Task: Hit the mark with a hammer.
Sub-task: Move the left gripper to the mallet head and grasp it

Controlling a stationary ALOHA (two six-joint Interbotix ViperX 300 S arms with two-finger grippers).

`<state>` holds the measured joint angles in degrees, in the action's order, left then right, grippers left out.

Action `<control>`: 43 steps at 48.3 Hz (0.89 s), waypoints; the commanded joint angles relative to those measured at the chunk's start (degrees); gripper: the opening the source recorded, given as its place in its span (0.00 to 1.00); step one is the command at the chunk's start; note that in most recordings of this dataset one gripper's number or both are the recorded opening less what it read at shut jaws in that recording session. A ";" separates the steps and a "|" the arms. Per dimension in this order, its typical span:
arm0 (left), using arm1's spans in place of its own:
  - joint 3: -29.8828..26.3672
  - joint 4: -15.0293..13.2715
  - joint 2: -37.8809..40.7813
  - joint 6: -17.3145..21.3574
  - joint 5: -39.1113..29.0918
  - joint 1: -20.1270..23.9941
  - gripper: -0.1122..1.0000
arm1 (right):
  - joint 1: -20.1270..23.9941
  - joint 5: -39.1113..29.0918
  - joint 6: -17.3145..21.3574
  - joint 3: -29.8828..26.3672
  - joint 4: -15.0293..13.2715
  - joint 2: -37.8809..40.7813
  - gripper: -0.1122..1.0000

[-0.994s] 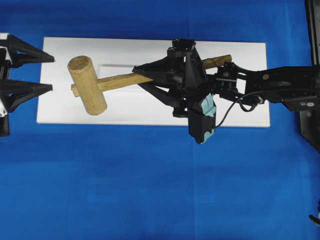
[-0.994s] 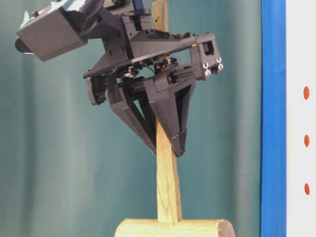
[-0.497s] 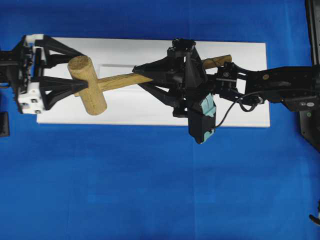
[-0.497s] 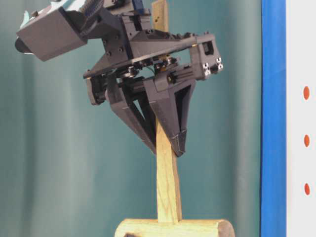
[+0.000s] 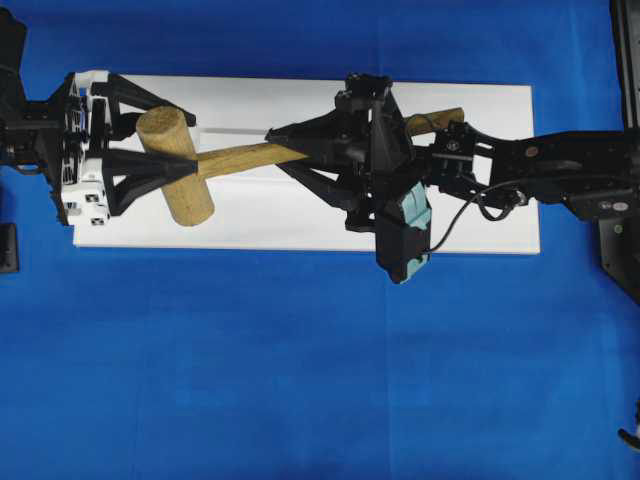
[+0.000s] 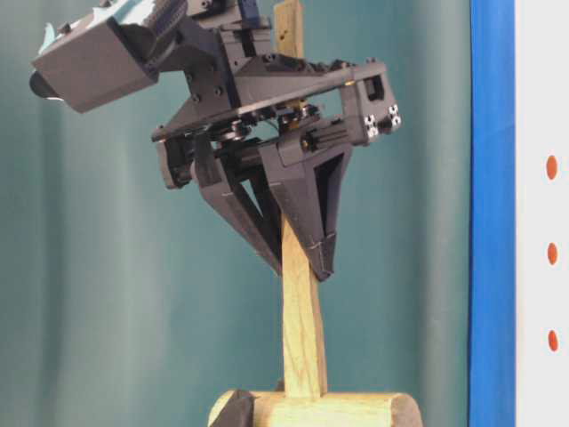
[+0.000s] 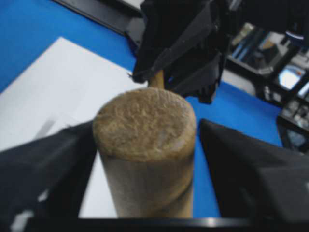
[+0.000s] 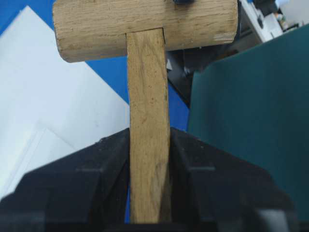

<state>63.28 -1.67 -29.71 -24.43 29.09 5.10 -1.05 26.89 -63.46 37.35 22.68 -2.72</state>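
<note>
The hammer point(image 5: 175, 165), a plain wooden mallet, hangs over the white board point(image 5: 480, 200) with its handle point(image 5: 245, 158) pointing right. My right gripper point(image 5: 278, 150) is shut on the handle point(image 8: 148, 121) partway along it. My left gripper point(image 5: 180, 140) straddles the thick head point(image 7: 145, 125). Its left finger point(image 7: 48, 164) touches the wood. The right finger point(image 7: 246, 164) stands a narrow gap off, so the jaws are open. A faint grey line point(image 5: 235, 128) shows on the board by the head. I cannot tell whether that is the mark.
Blue cloth point(image 5: 300, 380) covers the table around the board. A teal backdrop point(image 6: 107, 294) stands behind the arms. At the right of the table-level view is a white strip with red dots point(image 6: 551, 166). Dark equipment lies past the table's far edge point(image 7: 285, 72).
My left gripper came in from the left edge, now straddles the hammer head, and its jaws have narrowed. The right gripper still holds the handle; the hammer has barely shifted.
</note>
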 commanded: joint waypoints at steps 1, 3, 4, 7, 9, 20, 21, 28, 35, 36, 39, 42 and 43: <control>-1.14 0.09 -0.35 -0.70 0.35 0.18 0.63 | -0.26 0.00 0.18 -1.23 0.09 -2.02 0.18; -1.14 0.35 -0.26 -0.53 0.26 0.00 0.53 | -0.35 -0.18 0.18 -1.23 0.09 -2.02 0.18; -1.23 0.35 -0.26 -0.53 0.26 -0.09 0.51 | -0.35 -0.26 0.18 -1.23 0.09 -2.02 0.18; -1.32 0.35 -0.18 -0.53 -0.18 -0.18 0.52 | -0.53 -0.44 0.18 -1.32 0.09 -2.02 0.18; -1.41 0.35 -0.09 -0.53 -0.44 -0.18 0.52 | -0.62 -0.53 0.18 -1.23 0.09 -2.02 0.18; -1.41 0.35 -0.26 -0.53 -0.79 -0.18 0.52 | -1.67 -4.13 0.44 -1.58 0.35 -2.02 0.18; -1.41 0.35 -0.26 -0.53 -0.79 -0.18 0.52 | -1.85 -4.66 0.44 -1.67 0.53 -2.02 0.18; -1.49 0.35 -0.62 -0.53 -0.79 -0.18 0.52 | -2.29 -7.65 0.44 -2.11 2.55 -2.02 0.19; -1.67 0.35 -0.79 -0.53 -0.79 -0.18 0.52 | -2.46 -9.58 0.53 -2.29 4.04 -2.02 0.19; -1.67 0.35 -0.79 -0.44 -0.79 -0.18 0.52 | -2.37 -9.76 0.53 -2.29 4.22 -2.02 0.19; -1.67 0.35 -0.79 -0.44 -0.97 -0.18 0.52 | -2.37 -10.02 0.53 -2.29 4.83 -2.02 0.20; -1.76 0.35 -0.88 -0.35 -1.23 -0.18 0.52 | -2.37 -10.20 0.53 -2.29 5.71 -2.02 0.31; -1.76 0.35 -0.79 -0.35 -1.32 -0.18 0.52 | -2.37 -10.20 0.53 -2.20 6.06 -2.02 0.36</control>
<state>63.19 -1.49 -29.62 -24.96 27.60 5.10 -2.81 16.52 -63.11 35.86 27.51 -3.16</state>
